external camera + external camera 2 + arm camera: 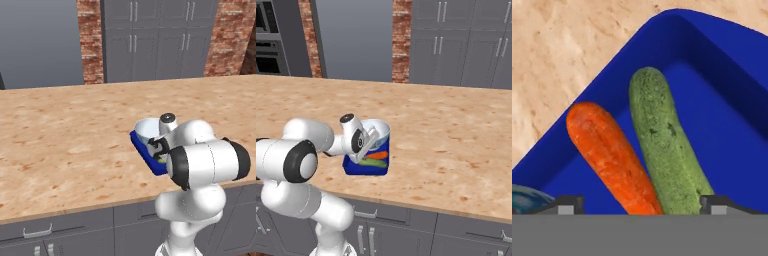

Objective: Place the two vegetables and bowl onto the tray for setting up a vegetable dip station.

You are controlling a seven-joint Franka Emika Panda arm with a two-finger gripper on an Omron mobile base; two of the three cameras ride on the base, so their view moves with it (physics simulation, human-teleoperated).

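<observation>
One cucumber, one carrot, one bowl, one tray.

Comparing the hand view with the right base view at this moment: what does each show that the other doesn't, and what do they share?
Hand view: the bumpy green cucumber and the orange carrot lie close side by side on the tray floor, with the gripper's dark fingertips spread wide on either side of them.

Right base view: the round pale blue-white bowl at the tray's far end, the white arm, the wooden counter and the grey cabinets.

Both: the deep-blue rectangular tray holding both vegetables.
</observation>
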